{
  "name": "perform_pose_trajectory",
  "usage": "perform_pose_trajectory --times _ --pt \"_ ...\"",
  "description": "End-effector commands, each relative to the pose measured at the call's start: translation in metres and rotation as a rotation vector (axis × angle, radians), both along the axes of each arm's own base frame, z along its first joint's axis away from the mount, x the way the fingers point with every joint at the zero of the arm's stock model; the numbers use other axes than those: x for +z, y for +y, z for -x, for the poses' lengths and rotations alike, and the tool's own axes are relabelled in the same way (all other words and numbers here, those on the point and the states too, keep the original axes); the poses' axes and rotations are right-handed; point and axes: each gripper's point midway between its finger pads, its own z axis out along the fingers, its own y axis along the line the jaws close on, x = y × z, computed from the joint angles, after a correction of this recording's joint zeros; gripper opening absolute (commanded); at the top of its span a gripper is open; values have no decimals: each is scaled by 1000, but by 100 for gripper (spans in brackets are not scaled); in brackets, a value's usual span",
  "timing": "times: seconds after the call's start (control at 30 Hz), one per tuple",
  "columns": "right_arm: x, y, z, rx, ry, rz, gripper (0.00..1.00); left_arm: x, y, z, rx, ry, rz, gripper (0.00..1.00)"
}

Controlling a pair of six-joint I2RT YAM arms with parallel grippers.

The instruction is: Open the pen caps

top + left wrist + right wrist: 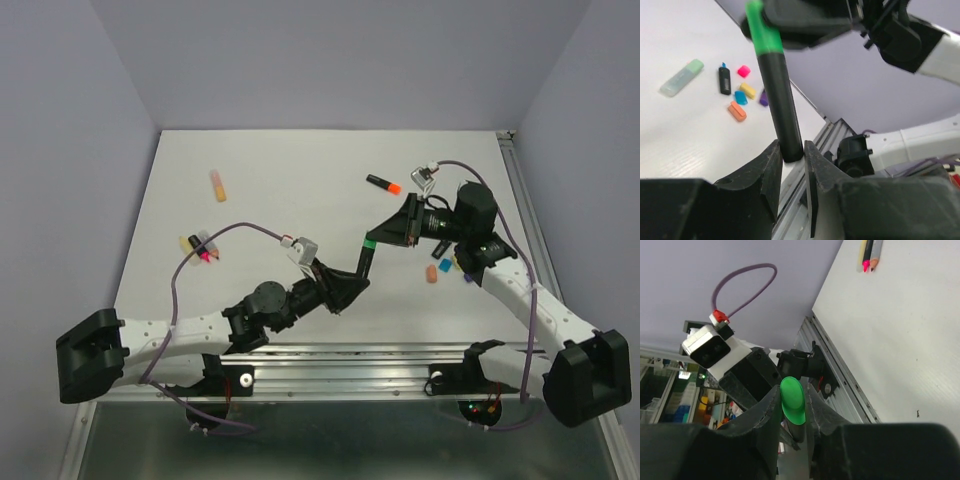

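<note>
Cap being worked on: the green cap (765, 36), sitting flush on its black barrel (782, 100), with the whole highlighter raised off the table (300, 160) between the two arms. The right gripper (791, 392) is clenched on the green cap. The left gripper (791, 149) grasps the black barrel at its very tail end, fingers pressed on either side.

The likely failures, as I judge them:
- That tail-end hold is shallow, so a hard pull could slide the barrel out of the left fingers and leave the cap on.
- A pull off the highlighter's axis would bend or twist the joint rather than part it.
- A sudden release could jerk either piece loose and drop it among the parts below.

No tray, cup or box shows in any view, so everything lies loose on the table. Just beside the held highlighter, on the right arm's side, lie an orange cap (737, 111), a blue cap (741, 97), a yellow cap (747, 90), a pink cap (743, 71), a capless barrel with a blue tip (725, 80) and a pastel green highlighter (682, 77). Beyond the held highlighter, toward the far edge, lies an orange-capped highlighter (383, 184). Well apart from it, on the left arm's side, sit a pen cluster (200, 247) and a pastel orange highlighter (217, 185).
</note>
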Motion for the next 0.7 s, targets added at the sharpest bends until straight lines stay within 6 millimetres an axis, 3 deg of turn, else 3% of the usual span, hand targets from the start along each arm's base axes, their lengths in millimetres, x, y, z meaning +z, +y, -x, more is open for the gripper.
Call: perform_pose_trajectory --times 0.0,0.2,0.33,0.43,0.47,0.5,0.53,0.6,0.63,0.67 --pt "107 -27 -67 -269 -332 -148 1 -41 -8 68 -296 36 -84 0" --pt "115 -34 -77 -309 -384 -81 1 -39 -4 70 -295 42 -56 0" --pt "106 -34 -68 -286 -384 -64 1 -36 -4 64 -263 52 -58 0" --pt "85 -36 -61 -294 -360 -41 1 -14 -6 60 -246 7 -35 0" --pt "85 -38 -54 -291 -366 -39 1 -16 -6 58 -240 7 -63 5" --pt "70 -39 -52 -292 -337 -24 1 1 -7 49 -193 -15 -51 43" --pt "66 -40 -48 -292 -332 -21 1 -1 -5 41 -149 -7 -84 62" --pt "53 -42 -37 -291 -317 -16 1 17 -5 32 -106 -28 -71 90" --pt "47 -43 -33 -289 -304 -12 1 20 -4 29 -96 -53 -80 99" --pt "43 -43 -30 -286 -295 -10 1 25 -4 27 -86 -60 -75 99"
